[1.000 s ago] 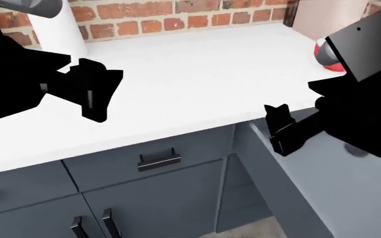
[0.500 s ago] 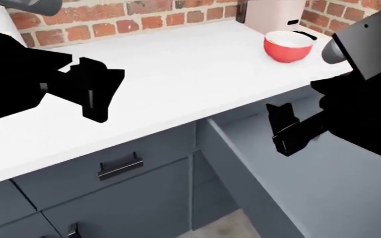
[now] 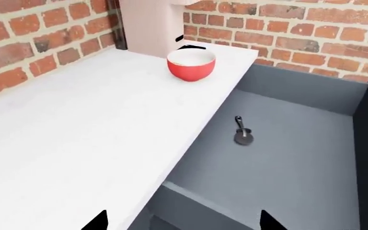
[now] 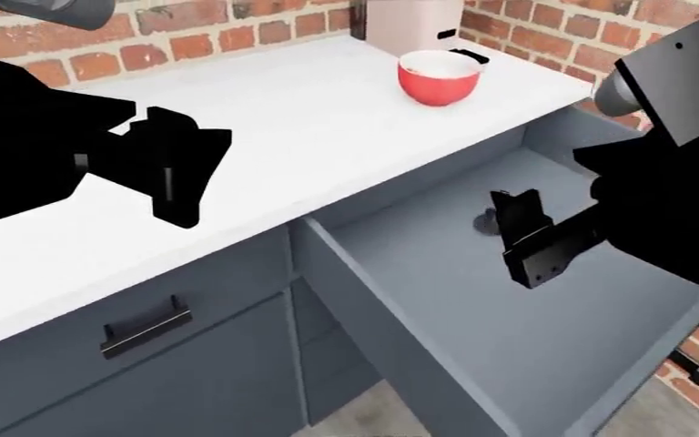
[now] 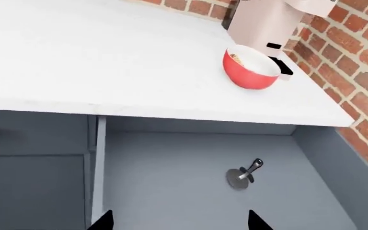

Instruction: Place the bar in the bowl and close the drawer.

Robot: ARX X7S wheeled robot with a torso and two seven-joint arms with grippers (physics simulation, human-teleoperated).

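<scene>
The red bowl (image 4: 439, 77) with a white inside stands on the white counter near the back right corner; it also shows as the bowl (image 3: 191, 64) and the bowl (image 5: 251, 69). A small tan grainy piece, apparently the bar (image 5: 236, 58), lies inside against the bowl's wall. The slate-grey drawer (image 4: 447, 309) is pulled wide open below the counter edge. My left gripper (image 4: 186, 173) hovers open over the counter. My right gripper (image 4: 526, 237) hangs open over the drawer (image 5: 171, 182). Neither holds anything.
A silver round-headed utensil (image 5: 243, 175) with a dark handle lies on the drawer floor (image 3: 299, 158). A pale pink appliance (image 4: 413, 23) stands behind the bowl against the brick wall. A closed drawer front with a black handle (image 4: 143, 325) is at the left.
The head view has swung to the right: the bowl slid from the picture's right edge toward the middle, and far more of the open drawer shows. Both grippers stay open.
</scene>
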